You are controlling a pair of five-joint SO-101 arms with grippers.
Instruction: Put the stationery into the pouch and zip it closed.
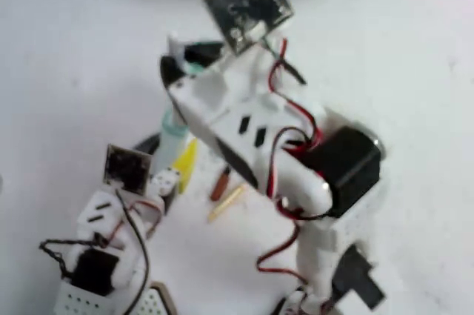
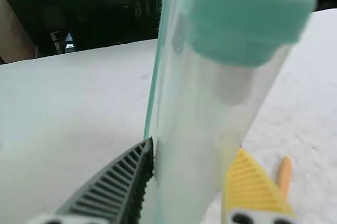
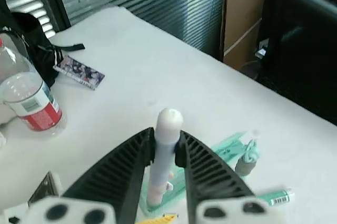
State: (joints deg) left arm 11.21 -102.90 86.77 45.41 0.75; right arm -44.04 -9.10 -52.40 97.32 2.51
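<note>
One pouch (image 2: 202,145), one white pen (image 3: 167,129), one brown pen (image 1: 221,183), one yellow pencil (image 1: 226,204), one bottle (image 3: 29,100)

The left arm (image 1: 104,219) and right arm (image 1: 244,130) are white shells with black servo blocks and looping red and black cables, each carrying a square camera board; the right gripper (image 3: 167,134) has 2 black ribbed fingers (image 3: 121,166), the left gripper (image 2: 195,150) 1 grey, 1 yellow.

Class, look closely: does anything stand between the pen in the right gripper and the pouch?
Nothing visible does. The right gripper holds the pen with its lower end by the teal edge of the pouch, which the left gripper grips.
</note>
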